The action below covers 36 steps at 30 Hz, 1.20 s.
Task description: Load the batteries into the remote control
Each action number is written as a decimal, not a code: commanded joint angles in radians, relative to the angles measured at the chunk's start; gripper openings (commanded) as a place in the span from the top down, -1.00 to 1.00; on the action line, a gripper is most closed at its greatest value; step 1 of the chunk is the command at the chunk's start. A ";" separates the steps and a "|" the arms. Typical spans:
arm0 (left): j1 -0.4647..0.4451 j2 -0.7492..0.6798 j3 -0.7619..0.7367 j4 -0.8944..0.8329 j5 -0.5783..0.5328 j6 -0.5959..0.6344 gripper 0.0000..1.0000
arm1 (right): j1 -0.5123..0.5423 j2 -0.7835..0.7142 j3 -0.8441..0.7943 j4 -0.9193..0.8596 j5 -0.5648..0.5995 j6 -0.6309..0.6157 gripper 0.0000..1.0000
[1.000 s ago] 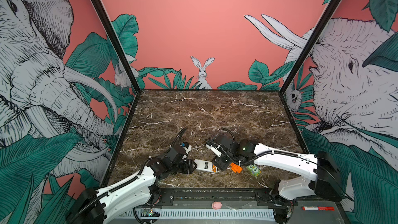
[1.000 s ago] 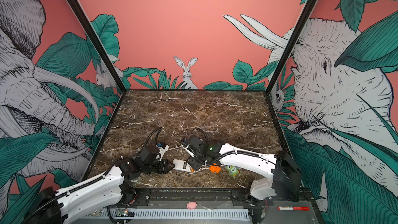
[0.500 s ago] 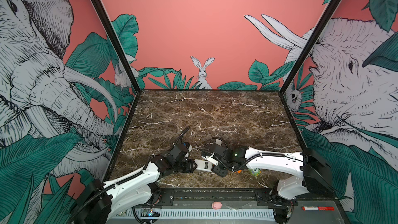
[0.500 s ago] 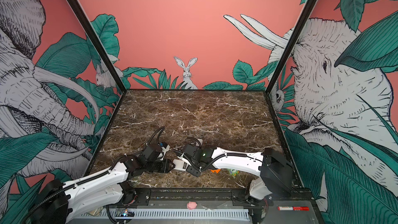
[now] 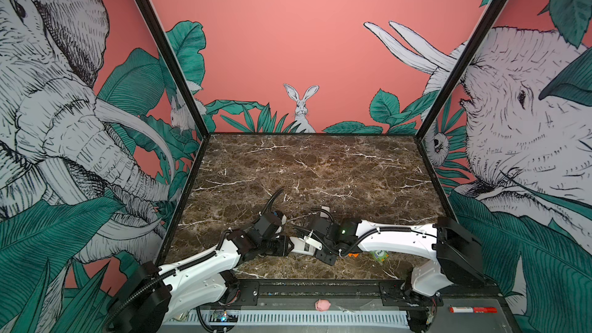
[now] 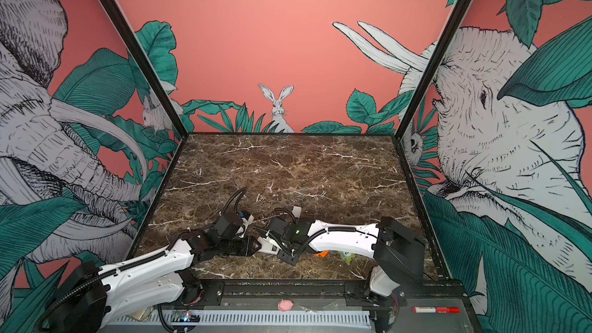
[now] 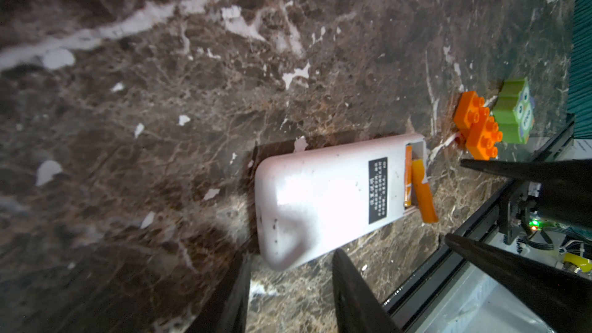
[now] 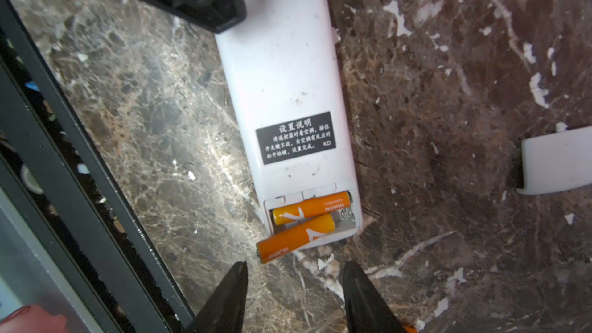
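Well, the remote (image 8: 288, 75) lies back-up on the table (image 8: 448, 59) near the front edge, its battery bay open. The seated battery (image 8: 310, 208) lies snug in its slot. The crooked battery (image 8: 294, 238) sits askew, one end in the bay and the other poking out past the remote's side. My right gripper (image 8: 294, 265) hovers just short of that end, fingers apart and empty. My left gripper (image 7: 290, 253) is at the remote's opposite end, fingers apart too, one over its corner. As I judge it, an off-axis push could pivot the crooked battery out onto the table or shove the whole remote — the left isn't clearly pinning it.
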 commanded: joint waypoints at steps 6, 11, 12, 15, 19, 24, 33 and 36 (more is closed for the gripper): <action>0.001 0.007 0.002 0.029 -0.004 -0.014 0.14 | 0.010 0.017 0.026 0.002 -0.011 -0.015 0.24; 0.001 0.012 -0.002 0.035 -0.005 -0.016 0.15 | 0.009 0.018 0.031 0.002 -0.032 -0.015 0.25; 0.001 0.015 -0.003 0.037 -0.005 -0.018 0.15 | 0.009 0.018 0.030 0.002 -0.033 -0.016 0.25; 0.000 0.018 -0.005 0.043 -0.003 -0.022 0.15 | 0.009 0.018 0.029 0.005 -0.044 -0.020 0.25; 0.001 0.017 -0.006 0.040 -0.006 -0.023 0.16 | 0.011 0.046 0.040 0.006 -0.072 -0.018 0.25; 0.001 0.015 -0.009 0.040 -0.008 -0.024 0.17 | 0.010 0.066 0.037 0.001 -0.070 -0.022 0.28; 0.000 0.008 -0.018 0.044 -0.011 -0.029 0.19 | 0.010 0.078 0.038 -0.006 -0.049 -0.020 0.39; 0.001 0.019 -0.017 0.052 -0.010 -0.028 0.19 | 0.012 0.084 0.037 -0.008 -0.041 -0.020 0.44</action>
